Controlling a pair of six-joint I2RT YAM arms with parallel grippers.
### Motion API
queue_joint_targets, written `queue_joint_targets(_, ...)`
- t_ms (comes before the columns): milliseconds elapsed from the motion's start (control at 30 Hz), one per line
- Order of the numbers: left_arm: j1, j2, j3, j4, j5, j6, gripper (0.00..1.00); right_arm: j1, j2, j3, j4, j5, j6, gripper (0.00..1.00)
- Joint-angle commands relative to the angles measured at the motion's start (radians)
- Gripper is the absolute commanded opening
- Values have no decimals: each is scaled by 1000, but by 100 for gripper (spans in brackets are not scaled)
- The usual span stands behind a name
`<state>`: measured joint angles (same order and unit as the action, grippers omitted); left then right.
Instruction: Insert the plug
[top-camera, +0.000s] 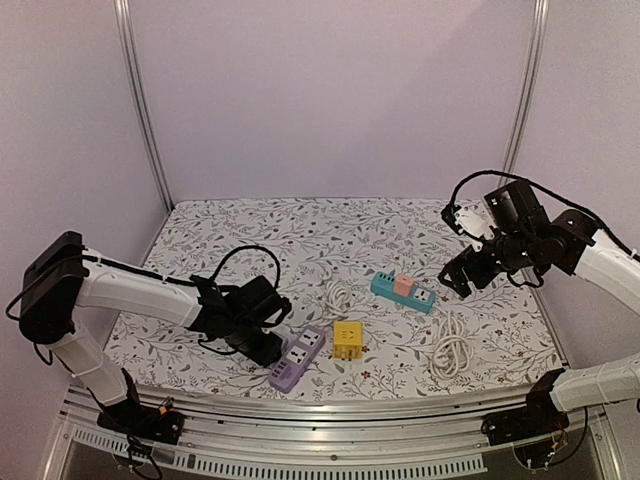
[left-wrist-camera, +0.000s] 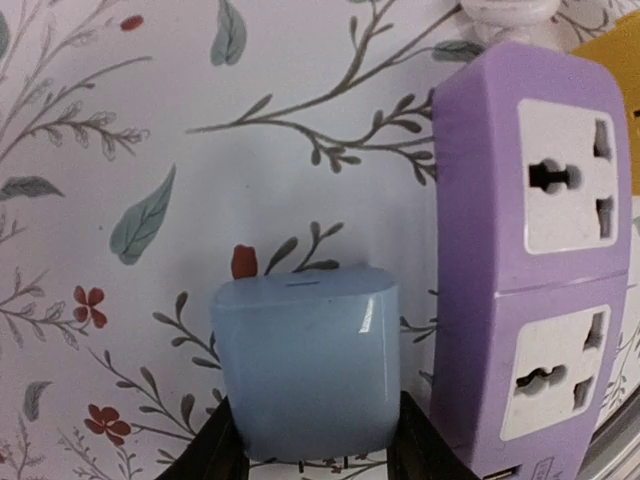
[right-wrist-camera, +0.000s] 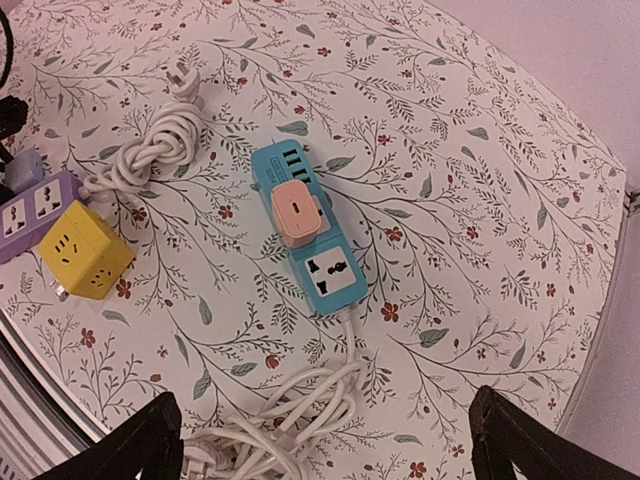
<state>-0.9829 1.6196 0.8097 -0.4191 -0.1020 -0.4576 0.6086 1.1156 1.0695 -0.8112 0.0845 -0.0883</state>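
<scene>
My left gripper (left-wrist-camera: 310, 452) is shut on a pale blue plug block (left-wrist-camera: 305, 365), held low over the flowered cloth just left of the purple power strip (left-wrist-camera: 540, 250), whose two white sockets face up. In the top view the left gripper (top-camera: 262, 344) sits beside the purple strip's (top-camera: 298, 357) left end; the blue plug is hidden there. My right gripper (top-camera: 462, 276) is open and empty, raised above the teal power strip (top-camera: 403, 291). That teal strip (right-wrist-camera: 330, 275) carries a pink plug (right-wrist-camera: 297, 211).
A yellow cube socket (top-camera: 347, 340) lies right of the purple strip, also in the right wrist view (right-wrist-camera: 85, 262). White cable coils lie mid-table (top-camera: 340, 297) and front right (top-camera: 452, 345). The table's front rail (top-camera: 330, 410) is close in front of the purple strip.
</scene>
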Motion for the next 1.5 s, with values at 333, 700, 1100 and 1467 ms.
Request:
queue_joint_targets(333, -15, -206, 88, -128, -36, 42, 24, 31, 14, 69, -34, 21, 235, 99)
queue_joint_targets(700, -15, -247, 286, -206, -22, 97, 1, 33, 77, 184, -42, -135, 640, 99)
queue_joint_targets(1100, -38, -66, 531, -126, 190, 263, 0, 34, 235, 266, -8, -529, 866, 99)
queue_joint_targets(1467, -46, 12, 580, 4, 274, 443, 0, 35, 274, 256, -8, -676, 904, 97)
